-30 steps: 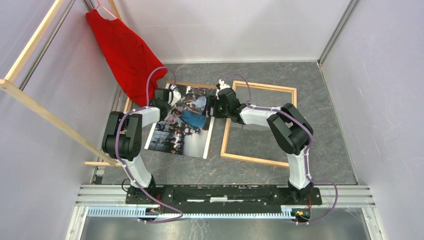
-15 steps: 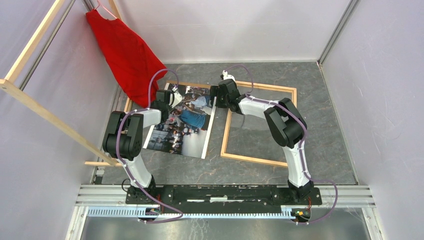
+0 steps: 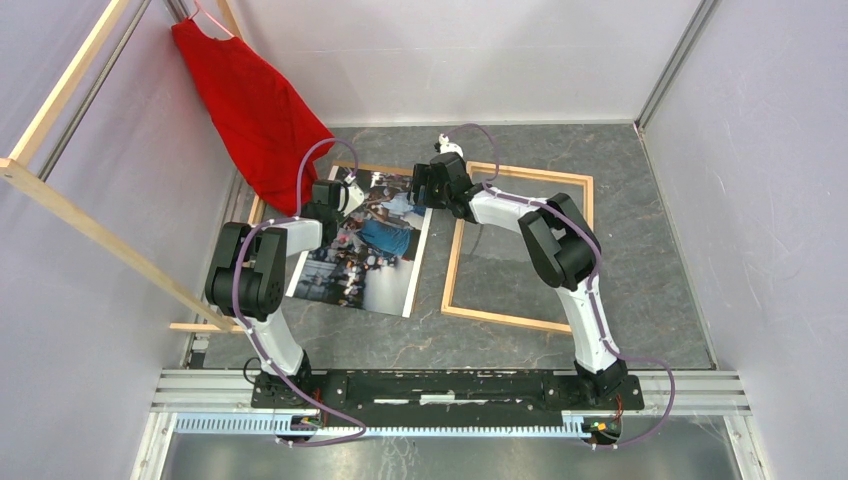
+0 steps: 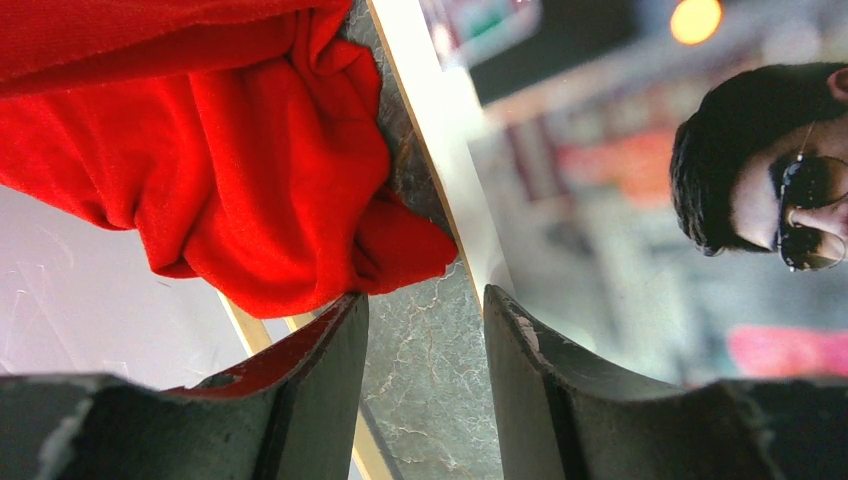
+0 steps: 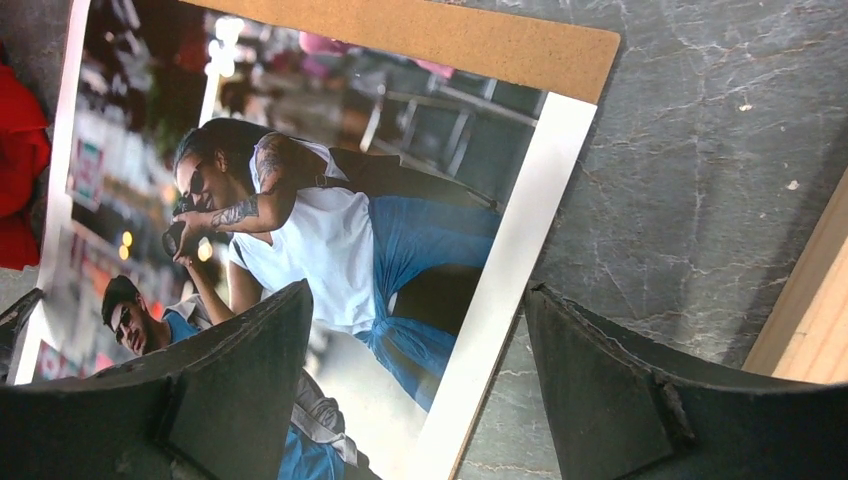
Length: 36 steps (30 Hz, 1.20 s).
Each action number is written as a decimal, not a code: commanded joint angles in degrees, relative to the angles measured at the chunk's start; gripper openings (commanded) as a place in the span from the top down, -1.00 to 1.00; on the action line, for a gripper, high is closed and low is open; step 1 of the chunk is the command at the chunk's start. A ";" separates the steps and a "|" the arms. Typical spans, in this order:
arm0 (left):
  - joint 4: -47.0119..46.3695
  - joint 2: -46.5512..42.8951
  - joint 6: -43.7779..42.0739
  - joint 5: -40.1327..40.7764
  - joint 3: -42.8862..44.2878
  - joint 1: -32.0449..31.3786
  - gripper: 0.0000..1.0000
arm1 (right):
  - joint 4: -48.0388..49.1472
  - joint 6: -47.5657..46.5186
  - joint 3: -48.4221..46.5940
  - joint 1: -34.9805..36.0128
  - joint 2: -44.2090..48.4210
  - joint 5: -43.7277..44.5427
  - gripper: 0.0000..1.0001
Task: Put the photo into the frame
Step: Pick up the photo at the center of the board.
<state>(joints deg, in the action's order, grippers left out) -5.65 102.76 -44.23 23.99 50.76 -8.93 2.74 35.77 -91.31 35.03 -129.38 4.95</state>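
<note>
The photo (image 3: 365, 245) lies picture side up on the table, left of the frame (image 3: 497, 318), a light-wood rectangle lying flat. A brown backing board (image 3: 385, 170) shows under the photo's far edge. My left gripper (image 3: 347, 192) is open at the photo's left edge. In the left wrist view the photo (image 4: 650, 200) has its white border running down to the right fingertip (image 4: 510, 320), with bare table in the gap. My right gripper (image 3: 418, 188) is open low over the far-right corner. In the right wrist view its fingers (image 5: 250, 350) straddle the photo (image 5: 330, 220) at its right edge.
A red cloth (image 3: 255, 110) hangs at the back left, its lower end close to my left gripper (image 4: 425, 310). Long wooden rack bars (image 3: 100, 235) slant along the left wall. White walls enclose the grey marble table (image 3: 640, 200).
My right gripper has moved further back, along the photo's right edge towards its far-right corner. The left arm has barely moved. The photo lies as before.
</note>
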 commanded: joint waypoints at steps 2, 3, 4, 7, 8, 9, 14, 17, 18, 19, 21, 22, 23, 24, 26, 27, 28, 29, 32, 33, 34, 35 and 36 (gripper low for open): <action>3.36 2.55 -0.68 -2.63 -1.99 0.34 -0.08 | 3.19 1.17 0.18 -0.03 1.08 -1.58 -0.67; 3.36 2.67 -0.68 -2.61 -1.98 0.32 -0.08 | 4.11 1.13 1.40 0.03 1.88 -1.56 -0.67; 3.36 2.78 -0.66 -2.63 -1.90 0.25 -0.08 | 4.91 1.08 2.25 0.15 2.75 -1.42 -0.67; 3.36 2.97 -0.60 -2.59 -1.90 0.10 -0.08 | 7.01 0.85 4.54 0.55 5.23 -1.52 -0.66; 3.36 3.04 -0.60 -2.56 -1.90 0.02 -0.08 | 7.73 0.70 5.08 0.78 5.77 -1.60 -0.66; 3.36 3.13 -0.60 -2.54 -1.77 0.05 -0.08 | 8.32 0.49 5.70 0.91 6.41 -1.66 -0.67; 3.53 3.24 -0.42 -2.53 -1.60 -0.12 -0.07 | 10.16 -0.01 6.14 1.84 7.75 -2.99 -0.67; 3.54 3.32 -0.42 -2.54 -1.54 -0.13 -0.07 | 11.14 0.05 6.23 2.01 8.03 -4.47 -0.66; 3.54 3.25 -0.42 -2.54 -1.54 -0.12 -0.07 | 11.45 0.16 6.31 2.05 8.09 -4.83 -0.66; 3.54 3.38 -0.42 -2.54 -1.54 -0.12 -0.07 | 11.65 0.19 6.40 2.07 8.13 -4.84 -0.65; 3.46 3.33 -0.42 -2.54 -1.59 -0.12 -0.07 | 12.22 0.40 6.70 2.05 8.23 -4.85 -0.66; 3.45 3.40 -0.50 -2.53 -1.56 -0.12 -0.07 | 12.33 0.69 6.96 2.06 8.30 -6.40 -0.66; 3.57 3.33 -0.53 -2.50 -1.48 -0.12 -0.07 | 12.38 0.87 7.21 2.05 8.44 -6.83 -0.66; 3.67 3.30 -0.46 -2.54 -1.39 -0.08 -0.07 | 12.25 0.97 7.64 2.08 8.75 -7.20 -0.65; 5.05 2.87 0.13 -2.90 -0.61 0.15 -0.07 | 10.65 1.74 9.83 2.06 10.84 -7.03 -0.66; 6.12 2.43 0.56 -3.46 -0.05 0.35 -0.07 | 11.44 2.49 12.84 2.15 12.53 -7.63 -0.66; 7.48 1.84 1.02 -4.29 0.50 0.50 -0.07 | 13.61 3.01 15.94 2.30 14.27 -8.26 -0.65; 8.30 1.35 1.22 -5.02 0.83 0.72 -0.07 | 15.27 3.57 19.17 2.53 15.78 -8.46 -0.64; 9.00 0.86 1.25 -5.56 1.24 0.75 -0.07 | 17.76 4.09 22.41 2.59 17.72 -9.93 -0.63; 9.12 0.97 1.39 -5.63 1.33 0.74 -0.06 | 17.90 4.14 22.12 2.41 17.40 -10.66 -0.64; 9.29 1.17 1.60 -5.62 1.42 0.75 -0.06 | 18.73 4.41 21.90 2.27 16.94 -12.13 -0.63; 9.44 1.27 1.81 -5.69 1.45 0.75 -0.06 | 19.71 5.26 21.70 2.00 16.36 -13.55 -0.62; 9.63 1.23 1.92 -5.83 1.40 0.74 -0.06 | 20.68 6.23 21.70 1.94 15.92 -14.96 -0.62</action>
<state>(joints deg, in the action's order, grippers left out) -2.63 103.09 -44.23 23.05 52.60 -8.47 16.47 39.24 -68.97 37.08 -114.56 -4.56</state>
